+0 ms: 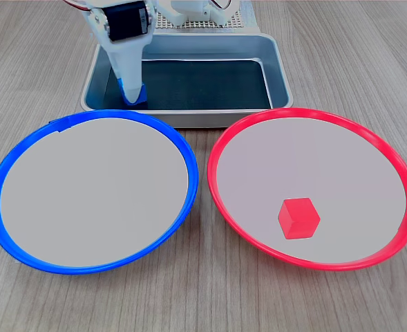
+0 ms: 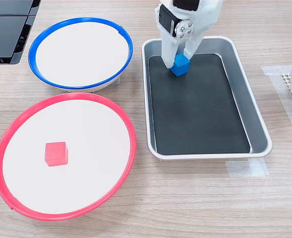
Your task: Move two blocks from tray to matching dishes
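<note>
Your white gripper (image 2: 181,62) is clamped on the small bright blue cube (image 2: 180,65) inside the grey metal tray (image 2: 257,116); the small red cube (image 2: 56,153) lies in the red-rimmed round dish (image 2: 128,148).

White tool (image 2: 180,62) lowered, fingers closed

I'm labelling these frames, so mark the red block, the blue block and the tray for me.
red block (image 1: 298,218), first exterior view, front face.
blue block (image 2: 180,66), second exterior view, visible side between the fingers.
tray (image 2: 259,126), second exterior view, right wall.
</note>
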Motion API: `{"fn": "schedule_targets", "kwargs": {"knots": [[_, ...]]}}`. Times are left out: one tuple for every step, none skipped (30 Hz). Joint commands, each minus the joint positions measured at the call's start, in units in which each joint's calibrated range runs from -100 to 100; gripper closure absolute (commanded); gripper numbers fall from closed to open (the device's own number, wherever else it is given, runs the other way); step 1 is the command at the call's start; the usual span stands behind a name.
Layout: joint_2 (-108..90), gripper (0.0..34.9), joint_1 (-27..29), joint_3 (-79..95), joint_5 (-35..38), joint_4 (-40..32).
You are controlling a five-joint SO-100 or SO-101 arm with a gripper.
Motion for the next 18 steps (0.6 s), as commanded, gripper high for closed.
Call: {"fn": "schedule_targets", "kwargs": {"knots": [[-1.6, 34.8, -3.0, -11.2, -1.8, 13.0], [-1.2, 34.8, -4.3, -15.6, -3.3, 15.9], [-0.9, 34.8, -5.6, -19.8, -5.4, 17.5], [-0.3, 34.8, -6.8, -23.8, -8.1, 17.1], [0.5, 34.8, -7.7, -27.1, -10.5, 15.3], [1.4, 34.8, -8.4, -29.9, -13.1, 12.4], [2.3, 34.8, -8.7, -31.6, -15.4, 8.8], [3.4, 34.8, -9.0, -32.4, -17.4, 4.4], [4.4, 34.8, -9.3, -32.6, -19.0, 0.0], [5.6, 34.8, -9.3, -32.5, -20.4, -4.2], [7.1, 34.8, -9.4, -32.2, -21.4, -8.7], [8.1, 34.8, -9.4, -31.7, -22.0, -11.4], [9.9, 34.7, -9.4, -30.2, -22.4, -16.1], [10.4, 34.6, -9.4, -29.1, -22.3, -18.2], [10.8, 31.6, -9.5, -27.8, -22.1, -20.3], [11.0, 27.1, -9.5, -26.5, -22.0, -22.2], [11.0, 21.3, -9.6, -25.0, -21.8, -23.8], [10.9, 17.2, -9.6, -23.3, -21.7, -25.5]]}}
